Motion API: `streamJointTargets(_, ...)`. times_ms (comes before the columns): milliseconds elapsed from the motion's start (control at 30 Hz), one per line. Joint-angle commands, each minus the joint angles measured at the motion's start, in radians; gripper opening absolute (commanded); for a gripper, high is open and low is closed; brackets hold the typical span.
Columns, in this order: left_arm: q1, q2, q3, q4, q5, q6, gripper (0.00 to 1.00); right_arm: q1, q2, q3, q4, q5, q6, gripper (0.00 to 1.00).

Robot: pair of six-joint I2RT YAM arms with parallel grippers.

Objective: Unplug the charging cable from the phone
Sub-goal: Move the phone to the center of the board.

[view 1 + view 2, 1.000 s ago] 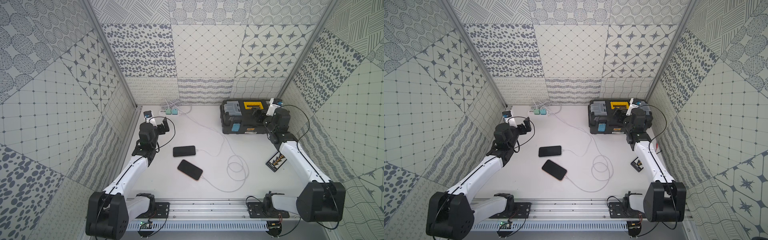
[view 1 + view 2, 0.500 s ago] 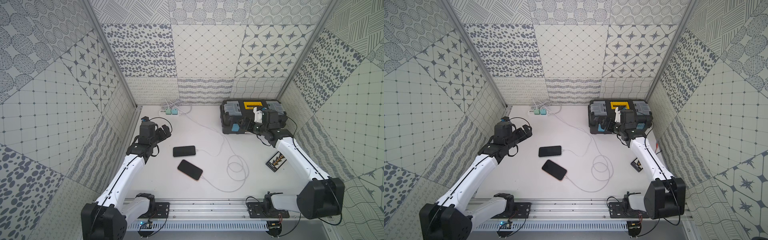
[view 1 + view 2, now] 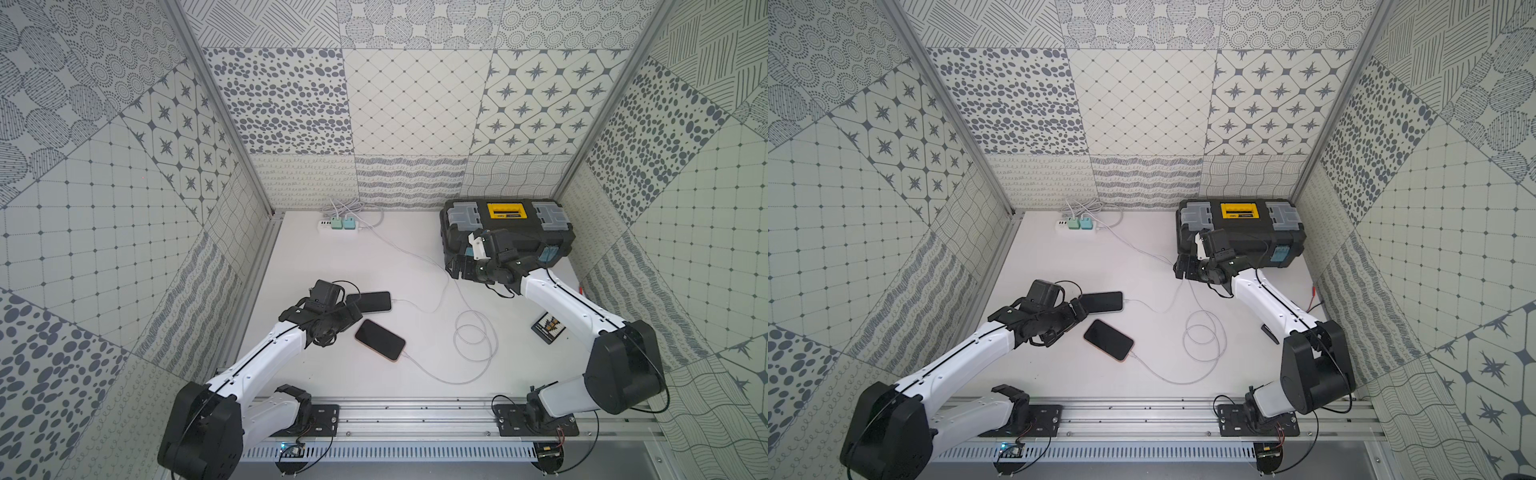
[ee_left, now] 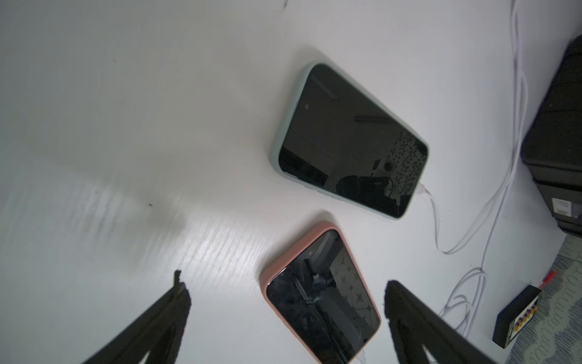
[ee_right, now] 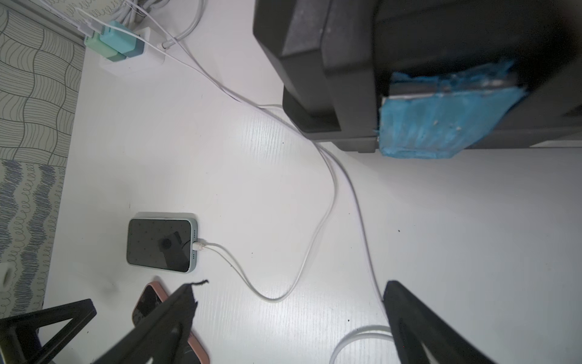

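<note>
Patterned grey tile panels wall in a white bench (image 3: 332,257), and over it both arms have just come down from raised poses. The left fingers (image 4: 406,312) stand wide apart and empty. They have swung from the left wall to above the two phones. In the left wrist view, the black-screened phone in a pink case (image 4: 318,296) lies between them, with the black-screened phone in a mint-green case (image 4: 346,138) just beyond. The right fingers (image 5: 409,315), equally spread and empty, have left the far right end of the black plastic toolbox (image 3: 519,232) for its near left corner. From there they look along the thin white charging cable (image 5: 327,201) toward its plug (image 5: 201,245).

That plug is seated in the mint phone's right end, and the pink phone's lead (image 3: 419,365) also looks attached at its near right end, so nothing is unplugged yet. This reads as the approach, with the left arm probably placed to steady a phone while the right goes for the connector.
</note>
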Motion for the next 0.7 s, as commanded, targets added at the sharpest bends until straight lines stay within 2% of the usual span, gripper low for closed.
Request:
streamJointTargets(0,-0.048,0.074,-0.033,0.102,0.074,-0.153,0.99,0.001,0.002,-0.003,0.009,0.025,-0.023,0.97)
streamJointTargets(233,-0.065,0.153,-0.006,0.222,0.034,-0.16,0.99,0.001,-0.023,-0.003,-0.007,0.032,-0.045,0.97)
streamJointTargets(667,-0.065,0.304,0.108,0.277,-0.027,-0.118,0.98,0.002,-0.088,-0.027,-0.033,0.083,-0.076,0.97)
